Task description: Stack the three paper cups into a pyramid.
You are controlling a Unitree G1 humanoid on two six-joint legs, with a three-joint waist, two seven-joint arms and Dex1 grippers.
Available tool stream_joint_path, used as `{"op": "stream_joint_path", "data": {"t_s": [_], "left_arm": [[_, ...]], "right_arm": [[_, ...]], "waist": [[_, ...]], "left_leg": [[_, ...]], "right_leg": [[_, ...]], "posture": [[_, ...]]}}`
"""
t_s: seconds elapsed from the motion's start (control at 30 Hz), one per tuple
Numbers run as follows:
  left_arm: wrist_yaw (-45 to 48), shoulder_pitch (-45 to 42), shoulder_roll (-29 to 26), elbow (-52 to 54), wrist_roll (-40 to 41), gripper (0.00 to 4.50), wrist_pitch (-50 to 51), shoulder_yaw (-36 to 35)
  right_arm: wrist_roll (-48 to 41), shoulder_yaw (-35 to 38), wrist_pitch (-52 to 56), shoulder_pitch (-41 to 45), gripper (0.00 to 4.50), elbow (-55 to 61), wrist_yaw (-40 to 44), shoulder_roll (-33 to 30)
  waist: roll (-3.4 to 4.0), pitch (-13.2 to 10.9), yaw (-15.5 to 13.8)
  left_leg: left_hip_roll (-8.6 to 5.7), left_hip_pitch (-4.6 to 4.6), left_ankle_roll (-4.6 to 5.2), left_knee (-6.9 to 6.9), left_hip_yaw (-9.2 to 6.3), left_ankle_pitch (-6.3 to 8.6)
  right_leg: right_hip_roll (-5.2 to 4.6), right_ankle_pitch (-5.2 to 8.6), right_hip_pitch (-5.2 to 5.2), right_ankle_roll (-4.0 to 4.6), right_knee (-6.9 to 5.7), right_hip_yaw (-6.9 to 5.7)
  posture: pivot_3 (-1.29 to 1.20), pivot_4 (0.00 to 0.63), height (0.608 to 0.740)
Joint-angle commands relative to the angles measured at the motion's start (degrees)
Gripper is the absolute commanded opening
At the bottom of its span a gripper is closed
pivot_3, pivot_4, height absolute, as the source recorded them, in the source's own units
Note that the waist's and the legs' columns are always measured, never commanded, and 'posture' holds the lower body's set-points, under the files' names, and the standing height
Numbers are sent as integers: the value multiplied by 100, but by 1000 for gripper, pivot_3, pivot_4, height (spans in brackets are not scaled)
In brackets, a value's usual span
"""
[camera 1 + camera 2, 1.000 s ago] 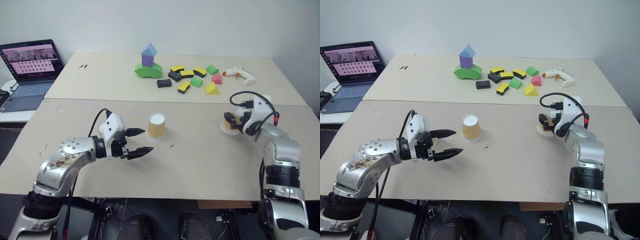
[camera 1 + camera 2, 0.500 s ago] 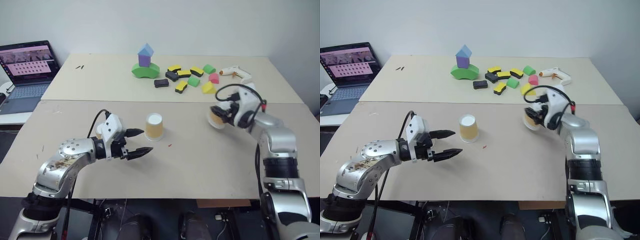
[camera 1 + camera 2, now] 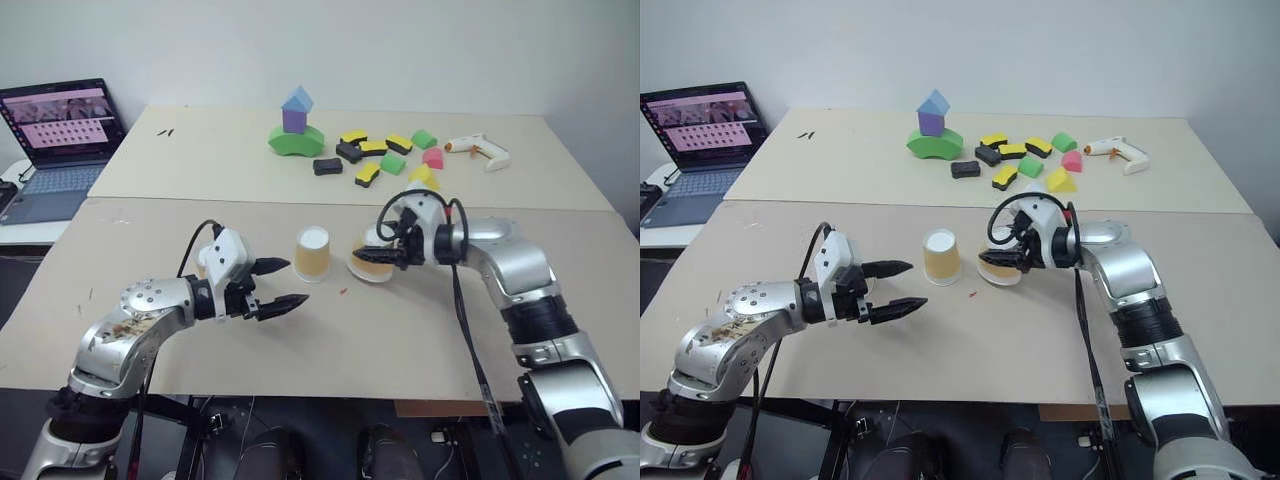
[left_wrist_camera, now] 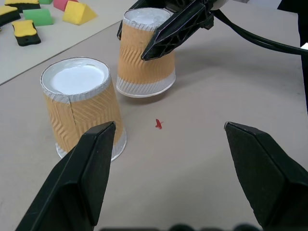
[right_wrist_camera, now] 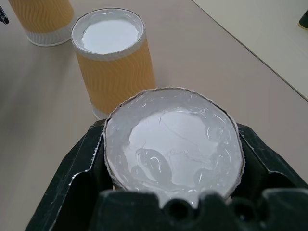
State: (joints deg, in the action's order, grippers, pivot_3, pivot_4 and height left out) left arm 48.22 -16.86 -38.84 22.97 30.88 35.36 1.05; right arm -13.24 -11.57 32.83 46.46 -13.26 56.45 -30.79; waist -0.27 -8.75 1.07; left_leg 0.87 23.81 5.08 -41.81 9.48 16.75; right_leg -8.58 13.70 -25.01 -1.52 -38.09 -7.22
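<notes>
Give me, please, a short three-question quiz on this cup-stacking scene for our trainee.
1. True or false: the left gripper is shut on a cup.
2. The right gripper is: A) shut on a cup, B) open above a cup, C) shut on nothing.
3. Fill in: the free cup beside the held cup stands with its white ____ up.

Key: 1 false, it is open and empty; 2 A; 3 base.

Ribbed kraft paper cups [image 4: 83,109] — glossy white bases, matt beige table [image 3: 400,330], black plastic tool [image 5: 168,192]
</notes>
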Motion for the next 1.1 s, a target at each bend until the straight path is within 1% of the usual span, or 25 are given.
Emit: {"op": "stream_joint_path", "data": {"t_s": [0.03,0.13,0.27,0.57,0.63,0.67,0.7,0.73,0.9,1.1], "left_arm": [[-63,43,-82,283,88,3818,45,-219],[-102,66,-89,314,89,3818,69,-244],[-143,66,-76,351,98,3818,104,-260],[-254,103,-36,426,125,3818,146,-243],[-274,99,-30,425,135,3818,150,-238],[-283,94,-27,420,139,3818,149,-234],[-290,91,-25,417,143,3818,149,-232],[-293,87,-20,412,146,3818,149,-229],[-284,95,9,380,118,3818,128,-210],[-363,262,70,414,-38,3818,26,-140]], "right_arm": [[87,-95,-294,303,2797,-177,104,253],[163,-226,-409,502,2797,-427,117,612],[320,-295,-664,734,2797,-868,105,923],[525,-281,-987,910,2797,-1356,109,1114],[563,-262,-1027,908,3801,-1393,102,1117],[566,-252,-1021,898,3917,-1383,115,1111],[548,-238,-1005,881,4312,-1344,141,1101],[528,-222,-987,867,4463,-1304,162,1094],[261,-26,-619,732,4463,-655,231,999],[-440,517,296,484,4463,744,232,705]], "waist": [[0,0,1],[0,0,38],[0,0,61],[0,0,30],[0,0,43],[0,0,49],[0,0,56],[0,0,62],[0,0,94],[0,0,91]], "left_leg": [[0,0,0,0,0,0],[1,0,0,0,0,0],[0,0,0,0,0,0],[-1,1,-1,0,-1,0],[-1,1,-1,0,-1,0],[-1,1,-1,0,-1,0],[-1,1,-1,0,-1,0],[-1,1,-1,0,-1,0],[-1,2,-1,1,-1,0],[-1,2,-1,1,-2,0]], "right_leg": [[0,0,0,0,0,0],[1,0,-1,1,-2,1],[1,0,-1,1,-2,0],[1,0,-2,1,-1,-3],[1,0,-2,1,-1,-2],[1,0,-2,1,-1,-2],[1,0,-2,1,-1,-3],[1,0,-2,1,-2,-2],[1,0,-2,1,-1,-2],[0,0,-1,1,0,-2]], "posture": [[0,150,691],[0,150,691],[0,150,691],[0,150,691],[0,150,691],[0,150,691],[0,150,691],[0,150,691],[0,150,691],[0,150,691]]}}
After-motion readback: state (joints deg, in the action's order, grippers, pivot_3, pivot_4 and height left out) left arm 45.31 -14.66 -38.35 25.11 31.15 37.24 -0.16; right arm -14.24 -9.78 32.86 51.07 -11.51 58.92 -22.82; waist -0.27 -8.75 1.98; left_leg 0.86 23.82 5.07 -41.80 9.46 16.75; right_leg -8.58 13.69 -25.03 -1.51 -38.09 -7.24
